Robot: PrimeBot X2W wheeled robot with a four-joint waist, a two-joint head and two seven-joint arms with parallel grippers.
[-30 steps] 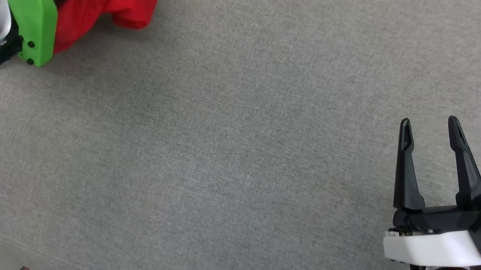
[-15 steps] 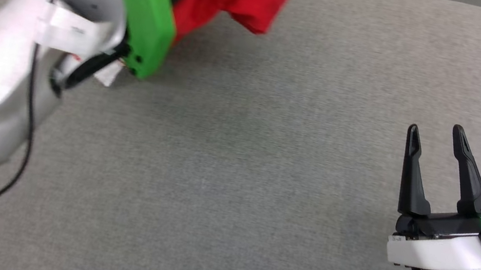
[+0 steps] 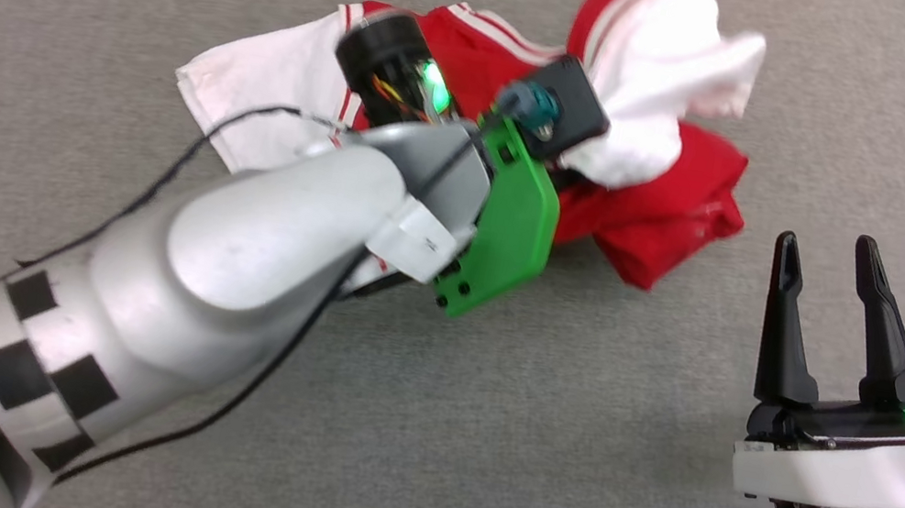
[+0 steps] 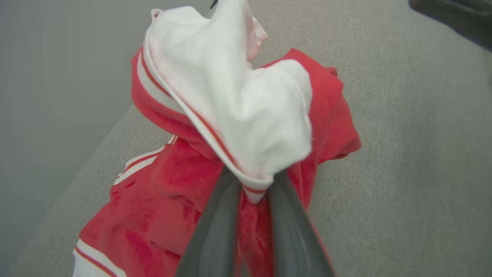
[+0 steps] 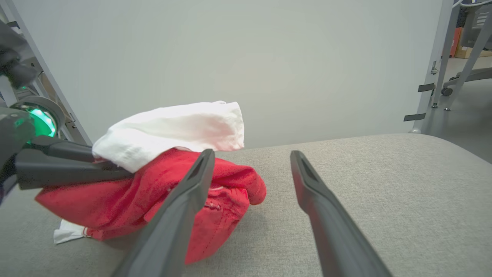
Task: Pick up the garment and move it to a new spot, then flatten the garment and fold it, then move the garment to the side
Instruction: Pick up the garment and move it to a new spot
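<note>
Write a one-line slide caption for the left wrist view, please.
Left end effector shut on a bunched red jersey T-shirt with white sleeves on a grey fabric surface.

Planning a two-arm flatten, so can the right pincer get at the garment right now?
Probably yes. The right pincer is open, and bare grey surface lies between it and the near red fold of the garment. The left pincer is shut on the white part higher up, off that path.
</note>
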